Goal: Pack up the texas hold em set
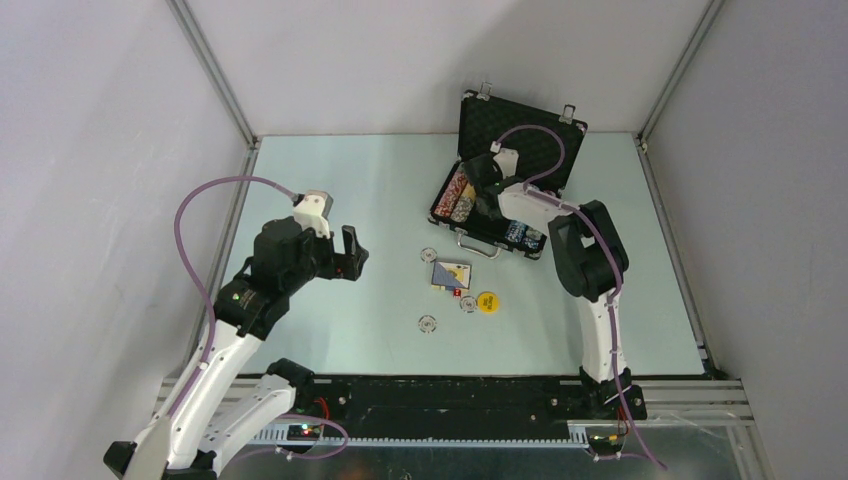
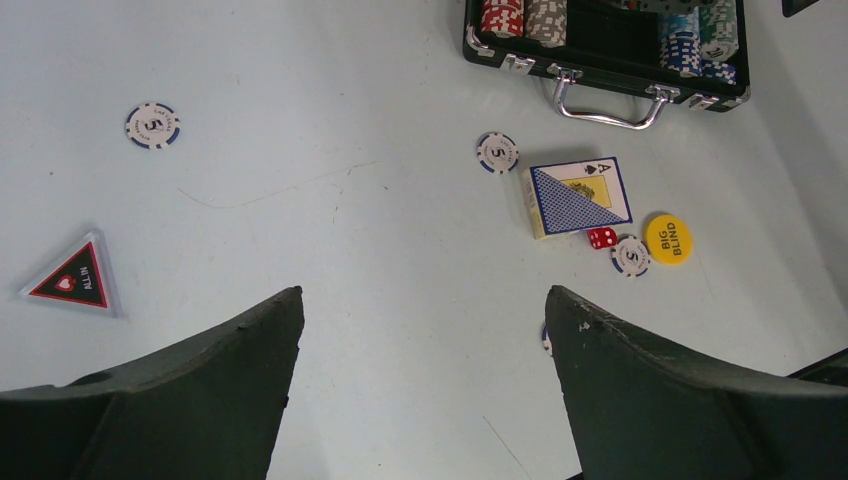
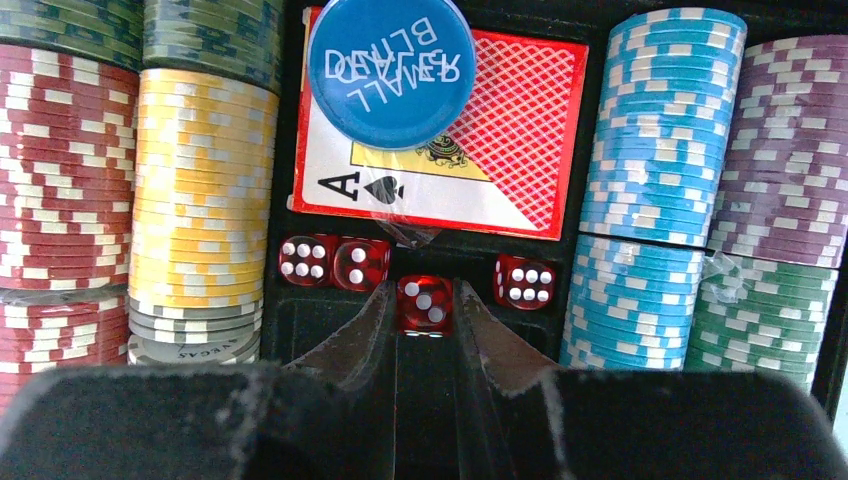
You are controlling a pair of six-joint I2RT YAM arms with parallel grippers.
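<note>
The black rectangular poker briefcase (image 1: 520,128) lies open at the table's far right. Inside it, the right claw (image 3: 424,292) pinches a small translucent red die (image 3: 425,310) just below the red card deck (image 3: 470,150). The left claw (image 2: 425,300) hangs wide open above the pale table (image 2: 300,200), well to the left of the yellow round disc (image 2: 667,238).

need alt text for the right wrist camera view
The right gripper pinches a red die inside the open case, three more red dice beside it. Behind them a blue small blind disc lies over a red card deck showing the ace of spades, with stacked chips on both sides: red, yellow, green left; blue, purple, green right.
</note>
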